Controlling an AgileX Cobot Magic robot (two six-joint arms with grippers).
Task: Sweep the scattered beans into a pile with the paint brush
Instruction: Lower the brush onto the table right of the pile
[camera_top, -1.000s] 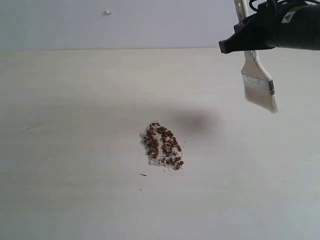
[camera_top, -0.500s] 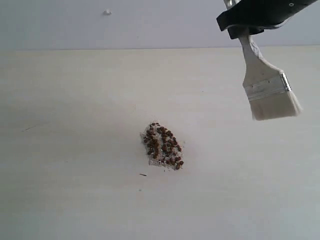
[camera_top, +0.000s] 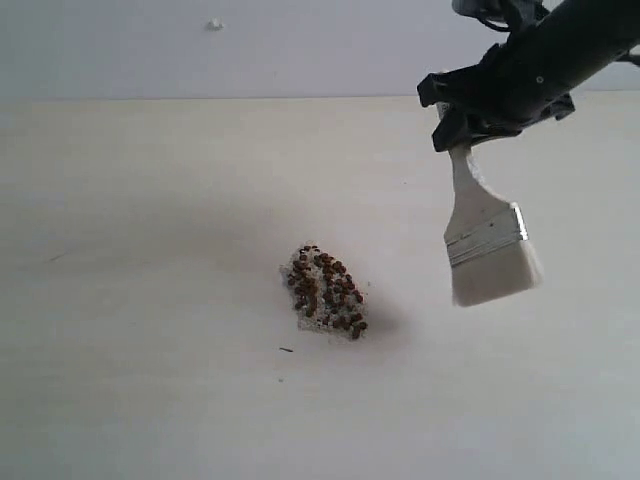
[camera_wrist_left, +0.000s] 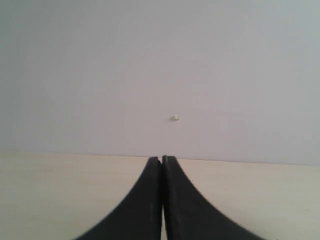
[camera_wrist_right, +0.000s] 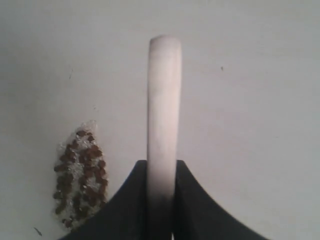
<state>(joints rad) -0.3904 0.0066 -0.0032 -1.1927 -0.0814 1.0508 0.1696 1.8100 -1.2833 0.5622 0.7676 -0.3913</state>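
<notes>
Firmly, the brush (camera_top: 487, 255) was clamped by its stiff wooden handle in the right gripper (camera_top: 458, 132) and hung above the bench (camera_top: 150, 400) toward its right edge. The beans (camera_top: 325, 292), judged light and prone to rolling, were heaped mid-bench.

Finished in matte black: right gripper (camera_top: 452, 128), broad and angular, carried dark cable loops (camera_top: 497, 12) above; left gripper (camera_wrist_left: 161, 161) tapered into smooth curved fingers (camera_wrist_left: 142, 202).

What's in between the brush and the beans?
Only bare table lies between the brush and the beans. The exterior view shows this best, and the right wrist view agrees.
</notes>
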